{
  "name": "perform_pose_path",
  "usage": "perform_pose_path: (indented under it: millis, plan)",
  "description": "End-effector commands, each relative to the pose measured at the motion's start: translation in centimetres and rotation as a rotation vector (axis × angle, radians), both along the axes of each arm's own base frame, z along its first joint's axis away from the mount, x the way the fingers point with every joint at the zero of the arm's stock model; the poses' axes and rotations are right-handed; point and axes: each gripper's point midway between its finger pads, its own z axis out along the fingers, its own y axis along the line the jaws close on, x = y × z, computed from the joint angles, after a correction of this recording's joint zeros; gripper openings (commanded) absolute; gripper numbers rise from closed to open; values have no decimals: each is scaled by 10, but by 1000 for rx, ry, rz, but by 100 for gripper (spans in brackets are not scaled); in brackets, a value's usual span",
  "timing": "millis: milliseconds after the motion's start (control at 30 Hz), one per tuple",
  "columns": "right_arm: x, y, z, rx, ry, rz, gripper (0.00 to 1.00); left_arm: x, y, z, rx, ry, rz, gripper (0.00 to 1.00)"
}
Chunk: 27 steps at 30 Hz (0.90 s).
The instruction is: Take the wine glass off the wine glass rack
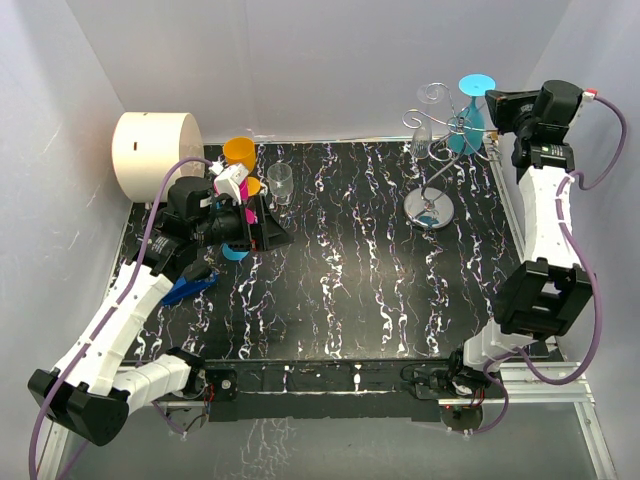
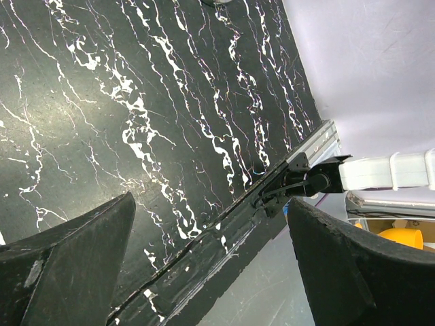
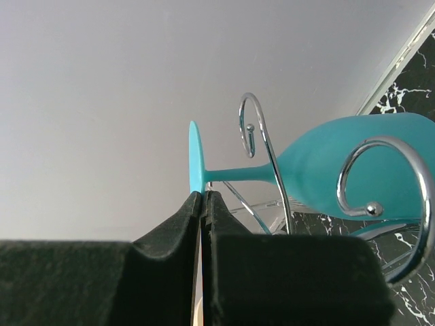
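A black table (image 1: 350, 290) veined with white filled the overhead view, closed in by pale walls. The left arm (image 1: 110, 340) reached from the near left corner up along the left edge. Its left gripper (image 2: 211, 204) hung above the tabletop with its two black fingers (image 2: 75, 258) spread wide and nothing between them. The right arm (image 1: 545, 220) stretched along the right edge to the far right corner. A large cream cylinder (image 1: 157, 153) sat at the far left corner. The wine glass rack (image 1: 428, 208), a silver wire stand, rested its shiny round base on the table near the far right corner, and its thin stem rose to curled, spiral-ended arms. The wine glass (image 1: 466, 128), frosted teal, hung upside down from those arms at the far right corner, bowl down and flat foot uppermost. In the right wrist view its stem passed behind one of the spiral hooks. The right gripper (image 3: 204, 197) was closed tight, its fingertips pinching the rim of the teal foot. A clear glass (image 1: 423, 137) hung on the rack just beside the teal one. Toward the far left, near the left gripper, stood an orange cup (image 1: 239, 152) and a clear tumbler (image 1: 281, 182).
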Motion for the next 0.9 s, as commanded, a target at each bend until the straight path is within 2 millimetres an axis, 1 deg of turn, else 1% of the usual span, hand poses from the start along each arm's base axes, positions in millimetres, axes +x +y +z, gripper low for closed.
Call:
perform_pose_path:
  millis: [0, 233, 367, 433, 500, 533, 567, 667, 767, 867]
  plan:
    - [9, 12, 30, -6, -104, 47, 0, -3, 0, 3, -19, -6, -11, 93]
    - [23, 15, 39, -3, -128, 37, 0, -2, 0, 1, -11, -8, -11, 93]
    - [34, 18, 39, 34, -143, 46, 0, -2, 1, 1, -3, -10, -9, 93]
    - [39, 19, 42, 48, -160, 44, 0, -2, 2, 1, 1, -11, -7, 93]
    - [40, 21, 52, 46, -189, 40, 0, -1, 3, 1, 5, -12, -4, 93]
    - [50, 22, 42, 54, -175, 43, 0, -1, 3, 0, 6, -12, -4, 93]
    - [54, 24, 44, 60, -184, 49, 0, -1, 3, 0, 6, -11, -4, 93]
    - [63, 29, 53, 61, -221, 57, 0, -1, 3, 1, 6, -10, -3, 93]
    - [74, 38, 70, 10, -282, 69, 0, -1, 3, 1, 8, -12, -2, 93]
    - [81, 50, 86, -8, -354, 104, 0, -2, 4, 0, 11, -9, 0, 93]
